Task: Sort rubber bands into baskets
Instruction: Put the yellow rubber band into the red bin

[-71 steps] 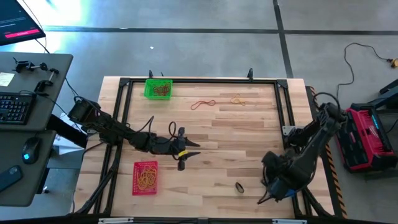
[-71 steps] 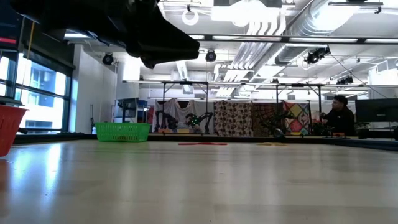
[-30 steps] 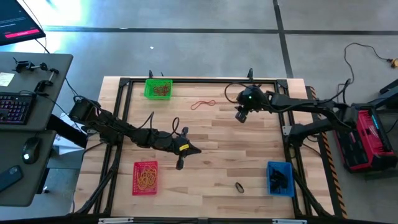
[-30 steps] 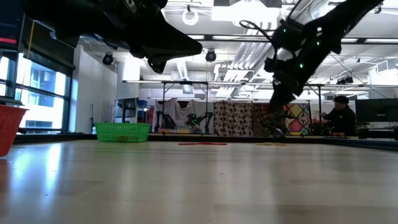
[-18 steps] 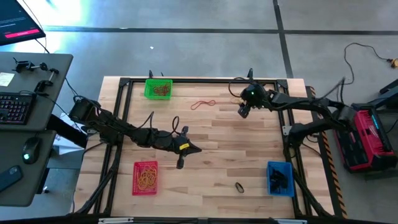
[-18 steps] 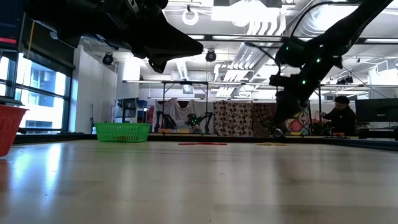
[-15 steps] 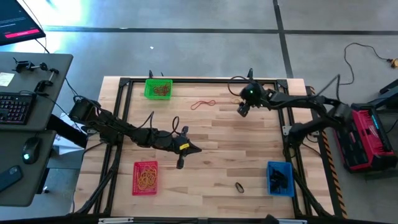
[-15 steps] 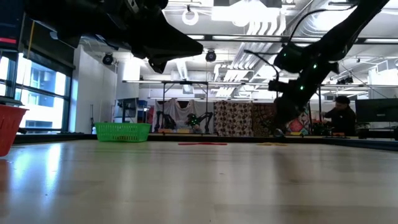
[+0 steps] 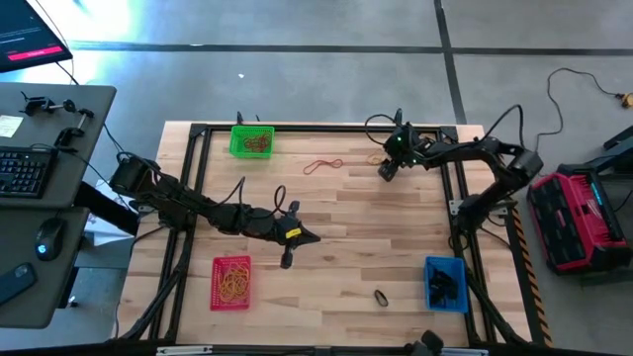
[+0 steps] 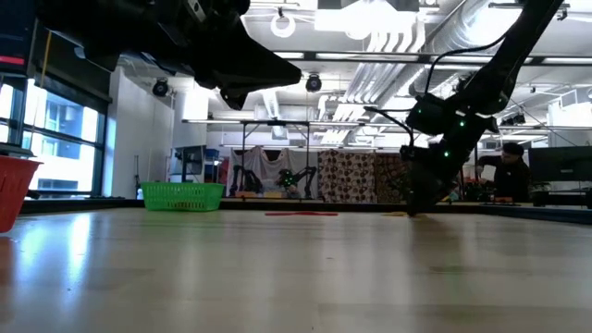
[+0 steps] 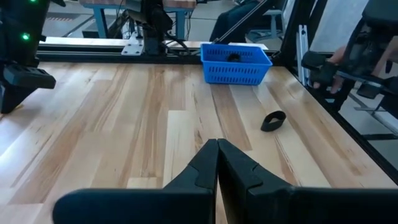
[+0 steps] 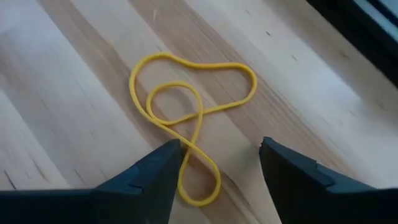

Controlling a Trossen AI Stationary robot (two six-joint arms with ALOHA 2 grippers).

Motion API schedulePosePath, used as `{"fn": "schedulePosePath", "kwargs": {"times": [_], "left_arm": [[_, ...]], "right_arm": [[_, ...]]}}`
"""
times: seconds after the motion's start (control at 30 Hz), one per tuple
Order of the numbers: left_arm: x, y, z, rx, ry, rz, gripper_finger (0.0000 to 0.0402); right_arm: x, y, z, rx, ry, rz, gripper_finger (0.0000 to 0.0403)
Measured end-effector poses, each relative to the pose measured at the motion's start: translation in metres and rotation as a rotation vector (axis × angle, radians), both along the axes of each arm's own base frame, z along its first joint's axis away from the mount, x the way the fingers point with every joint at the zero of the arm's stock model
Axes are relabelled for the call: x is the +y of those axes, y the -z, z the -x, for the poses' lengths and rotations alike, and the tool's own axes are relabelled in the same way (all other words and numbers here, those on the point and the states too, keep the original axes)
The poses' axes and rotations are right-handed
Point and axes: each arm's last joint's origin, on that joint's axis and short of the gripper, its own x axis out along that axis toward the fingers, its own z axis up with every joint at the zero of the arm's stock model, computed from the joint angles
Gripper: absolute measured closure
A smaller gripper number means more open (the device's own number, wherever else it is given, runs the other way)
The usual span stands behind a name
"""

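My right gripper is close by the thin yellow rubber band in the high view. Small red plastic mesh basket is cut by the low view's edge. Contents of the small blue plastic mesh basket read only as a dark clump, too small to count. Both wrist views crop my fingers.

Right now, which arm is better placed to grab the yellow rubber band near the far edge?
The right. Its right gripper hangs open directly over the yellow rubber band, fingers straddling it. The left gripper is shut, mid-table, far from it.
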Motion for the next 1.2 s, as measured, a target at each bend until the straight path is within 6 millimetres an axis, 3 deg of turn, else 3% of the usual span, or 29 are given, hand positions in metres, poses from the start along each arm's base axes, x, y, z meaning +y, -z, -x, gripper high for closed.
{"fn": "schedulePosePath", "kwargs": {"times": [0.17, 0.43, 0.63, 0.77, 1.0, 1.2], "left_arm": [[0.000, 0.001, 0.000, 0.006, 0.000, -0.001, 0.0401], [0.001, 0.001, 0.000, 0.015, -0.007, 0.002, 0.0401], [0.001, 0.002, 0.000, 0.020, -0.038, -0.007, 0.0401], [0.004, 0.003, 0.001, 0.023, -0.109, -0.028, 0.0397], [0.005, 0.003, 0.001, 0.026, -0.136, -0.077, 0.0350], [0.006, 0.004, 0.000, 0.021, -0.189, -0.103, 0.0290]], "right_arm": [[0.000, 0.003, -0.001, -0.024, -0.003, -0.033, 0.0227], [0.005, 0.004, -0.003, -0.057, -0.034, -0.106, 0.0391], [0.023, -0.010, -0.009, -0.090, -0.061, -0.129, 0.0391], [0.043, -0.035, -0.020, -0.171, -0.121, -0.076, 0.0399], [0.099, -0.071, -0.041, -0.316, -0.216, 0.003, 0.0401], [0.156, -0.083, -0.060, -0.434, -0.316, 0.031, 0.0402]]}}
